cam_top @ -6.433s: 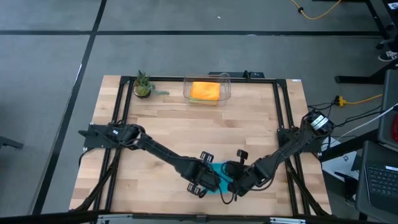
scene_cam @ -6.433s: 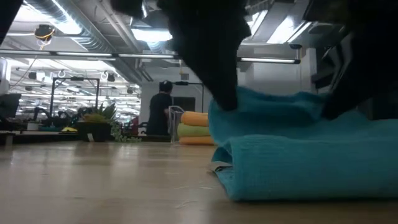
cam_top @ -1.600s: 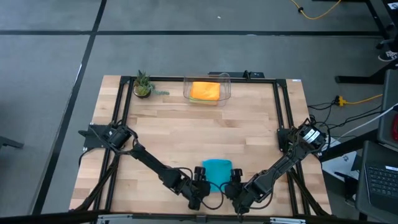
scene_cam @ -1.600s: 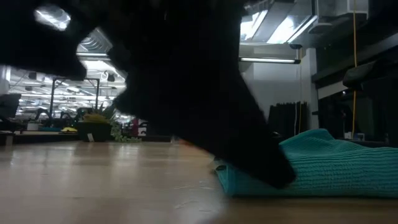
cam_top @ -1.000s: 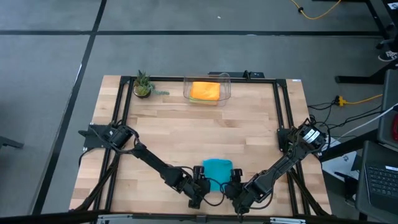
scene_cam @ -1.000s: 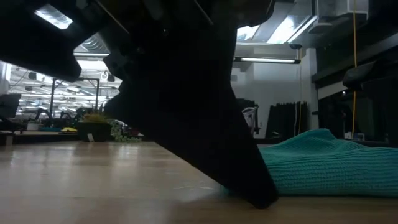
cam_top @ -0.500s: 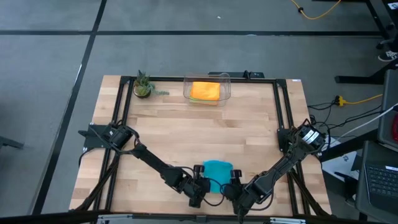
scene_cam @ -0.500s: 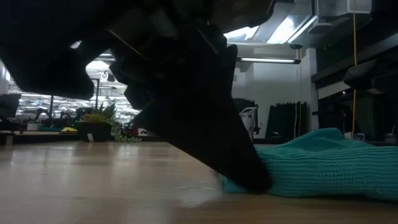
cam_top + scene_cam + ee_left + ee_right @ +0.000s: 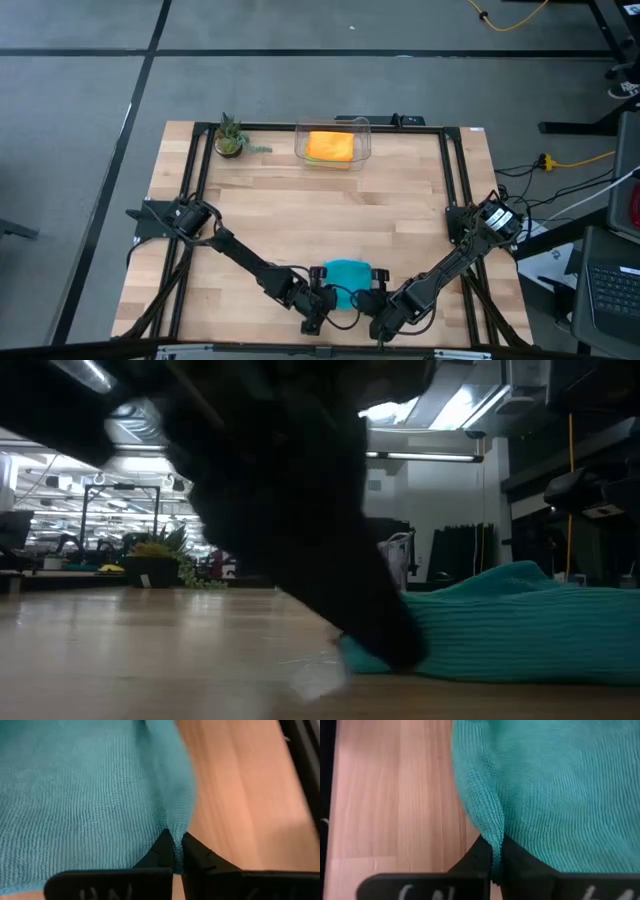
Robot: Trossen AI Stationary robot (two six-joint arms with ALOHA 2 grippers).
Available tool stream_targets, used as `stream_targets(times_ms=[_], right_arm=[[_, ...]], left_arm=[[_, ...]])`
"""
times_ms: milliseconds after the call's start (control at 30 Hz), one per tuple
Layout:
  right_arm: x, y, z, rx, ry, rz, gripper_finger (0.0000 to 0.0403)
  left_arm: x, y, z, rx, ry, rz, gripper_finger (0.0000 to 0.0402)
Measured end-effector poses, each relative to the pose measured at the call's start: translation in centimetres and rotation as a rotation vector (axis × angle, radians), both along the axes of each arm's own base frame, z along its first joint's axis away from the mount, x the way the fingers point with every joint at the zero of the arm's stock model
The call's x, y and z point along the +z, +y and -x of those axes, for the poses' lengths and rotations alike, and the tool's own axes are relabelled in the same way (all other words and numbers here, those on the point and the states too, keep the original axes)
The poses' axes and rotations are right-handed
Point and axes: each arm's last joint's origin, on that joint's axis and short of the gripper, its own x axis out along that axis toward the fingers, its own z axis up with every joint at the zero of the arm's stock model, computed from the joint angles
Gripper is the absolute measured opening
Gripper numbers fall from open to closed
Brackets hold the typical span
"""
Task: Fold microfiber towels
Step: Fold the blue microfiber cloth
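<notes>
Wooden table (image 9: 300, 210), no readable writing anywhere; clear bin (image 9: 333, 144) at far edge holds orange towel (image 9: 329, 146); teal towel (image 9: 348, 274) at near edge, left gripper (image 9: 174, 851) and right gripper (image 9: 494, 854) each pinching a near corner of it; small plant (image 9: 229, 137) far-left

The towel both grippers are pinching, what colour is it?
Teal towel; it shows best in the left wrist view.
</notes>
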Motion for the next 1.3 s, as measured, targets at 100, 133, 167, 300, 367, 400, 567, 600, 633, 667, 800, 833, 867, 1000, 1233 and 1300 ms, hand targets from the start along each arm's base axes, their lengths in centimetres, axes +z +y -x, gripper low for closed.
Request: stream_targets(times_ms=[100,133,167,300,367,400,567,600,633,667,800,833,867,1000,1233,1300], right_arm=[[0.7,0.5,-0.3,0.004,0.01,-0.005,0.0011],[1.0,0.7,-0.3,0.007,0.012,0.001,0.0011],[1.3,1.0,-0.4,0.01,0.017,0.007,0.0011],[2.6,1.6,-0.5,0.023,0.051,0.036,0.0011],[3.3,2.0,-0.6,0.032,0.046,0.042,0.0011],[3.6,2.1,-0.7,0.042,0.043,0.044,0.0011],[4.5,2.7,-0.9,0.07,0.054,0.004,0.0011],[4.6,2.8,-0.9,0.078,0.064,-0.011,0.0011],[4.6,2.8,-0.9,0.083,0.073,-0.027,0.0011],[4.6,2.9,-0.9,0.084,0.083,-0.044,0.0011],[5.0,3.2,-0.9,0.096,0.093,-0.094,0.0011],[5.2,3.3,-1.0,0.102,0.098,-0.11,0.0011],[5.5,3.5,-1.0,0.111,0.101,-0.129,0.0011],[7.2,4.6,-1.4,0.191,0.097,-0.195,0.0011],[8.6,5.4,-1.5,0.265,0.073,-0.217,0.0011],[8.6,5.4,-1.5,0.267,0.081,-0.222,0.0011]], left_arm=[[0.5,-0.2,0.2,0.0,0.007,0.032,0.0003],[0.5,-0.2,0.2,0.002,0.011,0.049,0.0002],[0.6,-0.3,0.2,0.008,0.013,0.07,0.0002],[1.0,-0.5,0.2,0.023,-0.002,0.104,0.0003],[1.2,-0.8,0.3,0.013,-0.005,0.114,0.0004],[1.3,-0.9,0.4,0.008,-0.008,0.118,0.0003],[3.0,-1.1,0.6,0.017,-0.039,0.163,0.0003],[3.3,-1.1,0.6,0.022,-0.045,0.179,0.0003],[3.5,-1.1,0.6,0.027,-0.049,0.191,0.0004],[3.8,-1.1,0.6,0.027,-0.055,0.216,0.0003],[4.8,-1.4,0.4,0.034,-0.073,0.314,0.0002],[4.9,-1.5,0.4,0.03,-0.074,0.341,0.0003],[5.0,-1.6,0.3,0.018,-0.075,0.364,0.0005],[5.5,-2.1,0.2,-0.033,-0.098,0.433,0.0003],[5.9,-3.1,0.5,-0.07,-0.13,0.466,0.0005],[5.9,-3.4,0.6,-0.075,-0.13,0.468,0.0004]])
